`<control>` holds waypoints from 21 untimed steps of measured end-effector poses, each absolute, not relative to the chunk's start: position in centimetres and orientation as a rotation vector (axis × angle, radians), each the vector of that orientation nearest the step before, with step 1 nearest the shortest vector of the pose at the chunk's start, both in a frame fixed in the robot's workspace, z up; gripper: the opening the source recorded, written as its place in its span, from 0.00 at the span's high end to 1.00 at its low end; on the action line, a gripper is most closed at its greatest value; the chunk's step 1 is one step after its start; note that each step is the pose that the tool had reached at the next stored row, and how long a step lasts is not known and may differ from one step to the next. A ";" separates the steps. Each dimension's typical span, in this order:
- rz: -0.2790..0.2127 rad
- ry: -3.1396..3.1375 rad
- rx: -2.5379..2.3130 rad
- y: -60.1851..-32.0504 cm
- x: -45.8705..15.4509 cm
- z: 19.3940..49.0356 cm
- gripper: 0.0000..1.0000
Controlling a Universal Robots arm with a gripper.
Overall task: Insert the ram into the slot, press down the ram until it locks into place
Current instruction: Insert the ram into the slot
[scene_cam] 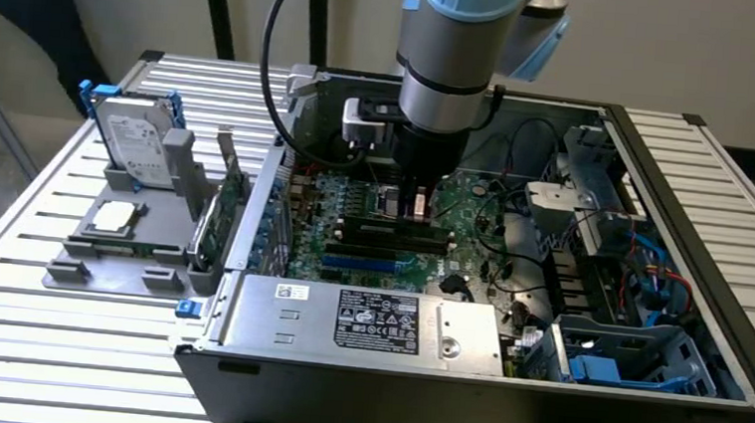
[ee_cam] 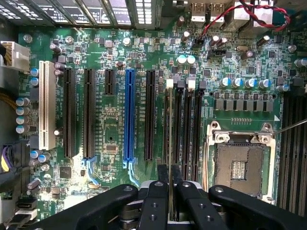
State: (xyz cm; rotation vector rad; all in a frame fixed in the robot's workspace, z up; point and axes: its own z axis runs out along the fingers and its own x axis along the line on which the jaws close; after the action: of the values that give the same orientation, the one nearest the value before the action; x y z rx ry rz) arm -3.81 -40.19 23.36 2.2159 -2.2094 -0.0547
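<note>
Jaws: the gripper (ee_cam: 170, 175) was clenched on the ram (ee_cam: 170, 139), pinching it by its flat faces.
Ram: it stood on edge along the slot (ee_cam: 166, 110), the outermost of the black memory sockets beside the processor socket (ee_cam: 238, 167).
Done: the ram was aligned and apparently entering the slot.
Left: seating looked unfinished, and whether the latches were locked could not be told.

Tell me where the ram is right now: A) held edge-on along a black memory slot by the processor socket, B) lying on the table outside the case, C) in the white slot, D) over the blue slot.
A: the wrist view shows the fingers pinching the ram edge-on along the black slot beside the processor socket.
</note>
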 end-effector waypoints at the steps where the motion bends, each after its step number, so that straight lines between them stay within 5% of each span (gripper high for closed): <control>1: -0.055 -2.210 2.216 -40.2 -3.8 23.3 0.86; 21: -0.049 -2.230 2.202 -40.2 -3.7 23.0 0.86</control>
State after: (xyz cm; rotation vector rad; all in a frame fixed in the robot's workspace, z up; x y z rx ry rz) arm -3.72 -40.18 23.01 2.2022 -2.2296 -0.0491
